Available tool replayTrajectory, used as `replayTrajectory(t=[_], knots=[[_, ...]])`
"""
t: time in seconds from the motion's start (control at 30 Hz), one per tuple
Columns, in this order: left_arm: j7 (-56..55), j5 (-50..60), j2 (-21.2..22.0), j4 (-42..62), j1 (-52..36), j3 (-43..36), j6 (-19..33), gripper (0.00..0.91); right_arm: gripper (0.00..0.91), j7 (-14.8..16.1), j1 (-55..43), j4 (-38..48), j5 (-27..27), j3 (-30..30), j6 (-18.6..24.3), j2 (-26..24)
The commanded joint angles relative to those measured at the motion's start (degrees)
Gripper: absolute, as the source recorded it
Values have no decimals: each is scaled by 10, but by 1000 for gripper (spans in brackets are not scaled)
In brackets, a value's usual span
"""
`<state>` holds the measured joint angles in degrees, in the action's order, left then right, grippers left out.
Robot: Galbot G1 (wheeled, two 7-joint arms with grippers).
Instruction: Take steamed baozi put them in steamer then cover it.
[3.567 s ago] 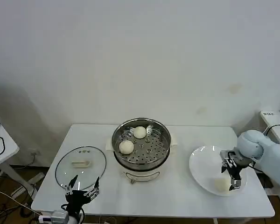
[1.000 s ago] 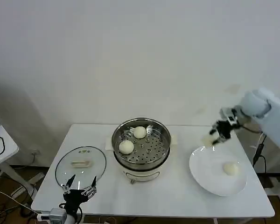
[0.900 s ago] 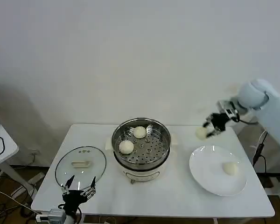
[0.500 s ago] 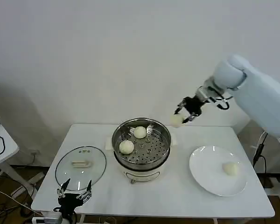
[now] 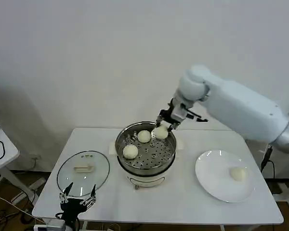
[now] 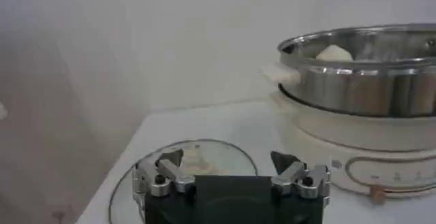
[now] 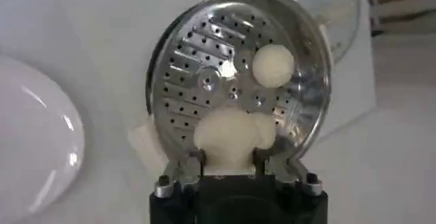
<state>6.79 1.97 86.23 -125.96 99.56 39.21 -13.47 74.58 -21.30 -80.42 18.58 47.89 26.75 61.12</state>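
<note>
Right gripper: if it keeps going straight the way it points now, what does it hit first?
Probably the steamer's perforated tray. The right gripper, shut on a baozi, points down into the steamer; a bun already inside sits off that line. Depth is uncertain.

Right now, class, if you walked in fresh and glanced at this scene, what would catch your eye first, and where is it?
The right gripper hangs over the far rim of the shiny steamer at the table's centre, shut on a baozi, with two more buns on the perforated tray. One last bun sits on the white plate to the right. The glass cover lies flat to the left, near the open left gripper at the table's front edge.
</note>
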Motion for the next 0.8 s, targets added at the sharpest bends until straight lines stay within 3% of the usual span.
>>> replayTrajectory(t=[0.03, 0.43, 0.8], knots=[[-4, 11, 4, -19, 13, 1, 7, 907, 484, -16, 16, 13, 79, 44, 36, 74], [-3, 11, 10, -17, 6, -4, 6, 907, 484, -19, 40, 2, 85, 62, 32, 73], [-3, 10, 10, -13, 0, -4, 6, 907, 484, -16, 43, -25, 31, 74, 7, 60]])
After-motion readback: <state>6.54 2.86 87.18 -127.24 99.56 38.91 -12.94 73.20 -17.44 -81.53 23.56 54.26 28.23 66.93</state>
